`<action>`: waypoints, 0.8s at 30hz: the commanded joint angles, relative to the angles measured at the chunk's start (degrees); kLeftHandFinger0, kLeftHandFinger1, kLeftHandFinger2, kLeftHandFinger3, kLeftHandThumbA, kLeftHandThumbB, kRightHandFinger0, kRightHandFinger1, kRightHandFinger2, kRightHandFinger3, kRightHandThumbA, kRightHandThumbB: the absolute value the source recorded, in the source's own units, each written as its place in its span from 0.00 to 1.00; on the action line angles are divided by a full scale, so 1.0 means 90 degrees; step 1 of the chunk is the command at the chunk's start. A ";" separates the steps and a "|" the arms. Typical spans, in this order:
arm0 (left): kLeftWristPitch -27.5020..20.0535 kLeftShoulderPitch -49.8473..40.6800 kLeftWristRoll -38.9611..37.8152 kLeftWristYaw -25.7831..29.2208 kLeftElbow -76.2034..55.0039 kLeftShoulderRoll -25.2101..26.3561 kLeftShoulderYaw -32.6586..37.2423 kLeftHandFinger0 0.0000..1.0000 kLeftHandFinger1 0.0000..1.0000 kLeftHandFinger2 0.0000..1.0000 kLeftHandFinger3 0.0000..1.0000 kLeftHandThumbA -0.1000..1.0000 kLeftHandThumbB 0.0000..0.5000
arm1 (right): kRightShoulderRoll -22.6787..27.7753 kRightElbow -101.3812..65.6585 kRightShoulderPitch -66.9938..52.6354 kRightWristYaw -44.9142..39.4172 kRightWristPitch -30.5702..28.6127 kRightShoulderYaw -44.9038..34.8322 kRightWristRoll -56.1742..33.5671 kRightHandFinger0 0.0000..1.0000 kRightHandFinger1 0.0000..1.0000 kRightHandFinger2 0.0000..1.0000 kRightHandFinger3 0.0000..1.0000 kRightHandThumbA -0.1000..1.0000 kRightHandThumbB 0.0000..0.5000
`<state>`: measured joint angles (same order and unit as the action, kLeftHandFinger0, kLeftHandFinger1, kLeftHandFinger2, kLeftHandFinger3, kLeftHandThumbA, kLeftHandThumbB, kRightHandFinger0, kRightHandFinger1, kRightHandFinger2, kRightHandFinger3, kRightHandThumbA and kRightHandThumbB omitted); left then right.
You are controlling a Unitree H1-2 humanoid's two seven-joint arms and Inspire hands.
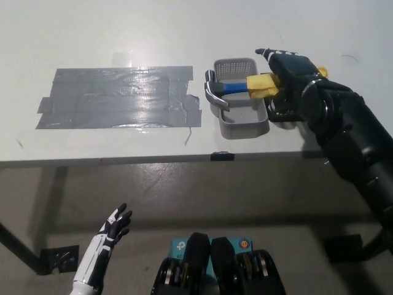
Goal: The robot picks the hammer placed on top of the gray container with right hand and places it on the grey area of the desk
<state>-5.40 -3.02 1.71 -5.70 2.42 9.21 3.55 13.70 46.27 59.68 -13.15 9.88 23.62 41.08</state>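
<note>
- Hammer (236, 87): lies across gray container (241, 117), yellow grip end at R.
- Right hand (287, 77): over grip; grasp can't be told.
- Left hand (115, 225): released, below surface (123, 31).
- Grey area (116, 98): L of container.

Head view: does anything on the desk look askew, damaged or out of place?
Nothing is spilled or broken. The hammer lies across the gray container's rim, its head overhanging the left edge. The grey tape patch has ragged, uneven edges.

The right hand (288, 70) covers the far end of the hammer (236, 87) handle; whether it touches is unclear; the worktop (123, 31) runs off three edges.
</note>
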 commanded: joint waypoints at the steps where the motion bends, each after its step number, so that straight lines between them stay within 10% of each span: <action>1: -0.0195 0.0093 0.0033 -0.0116 -0.0166 0.0112 0.0011 1.00 1.00 1.00 1.00 1.00 0.23 | -0.0011 0.0145 0.0543 0.0130 0.0018 0.0014 -0.0052 1.00 1.00 1.00 1.00 1.00 0.93; 11: -0.0181 0.0112 0.0030 -0.0124 -0.0164 0.0116 0.0000 1.00 1.00 1.00 1.00 1.00 0.26 | -0.0069 0.0401 0.0664 0.0193 0.0064 0.0098 -0.0009 1.00 1.00 1.00 1.00 1.00 0.94; 18: -0.0181 0.0141 0.0004 -0.0160 -0.0153 0.0130 0.0005 1.00 1.00 1.00 1.00 1.00 0.26 | -0.0232 0.0756 0.0760 0.0778 0.0163 0.0094 0.0069 1.00 1.00 1.00 1.00 0.67 0.69; 20: -0.0198 0.0140 -0.0006 -0.0170 -0.0154 0.0135 0.0006 1.00 1.00 1.00 1.00 1.00 0.26 | -0.0288 0.0882 0.0764 0.1198 0.0085 0.0058 0.0070 0.59 0.70 0.87 0.98 0.57 0.64; 22: -0.0209 0.0156 0.0016 -0.0157 -0.0141 0.0137 0.0005 1.00 1.00 1.00 1.00 1.00 0.27 | -0.0288 0.0874 0.0676 0.1900 -0.0199 0.0156 0.0244 0.09 0.23 0.38 0.54 0.27 0.48; 23: -0.0185 0.0157 0.0029 -0.0157 -0.0157 0.0138 0.0012 1.00 1.00 1.00 1.00 1.00 0.29 | -0.0278 0.0843 0.0612 0.2211 -0.0309 0.0186 0.0314 0.00 0.05 0.21 0.38 0.04 0.47; 24: -0.0181 0.0164 0.0028 -0.0160 -0.0159 0.0136 0.0016 1.00 1.00 1.00 1.00 1.00 0.28 | -0.0269 0.0845 0.0578 0.2418 -0.0398 0.0210 0.0355 0.00 0.07 0.23 0.32 0.00 0.46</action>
<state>-5.37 -2.44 1.73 -5.98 2.43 9.35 3.55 11.31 54.23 61.75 -6.21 10.50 24.79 41.49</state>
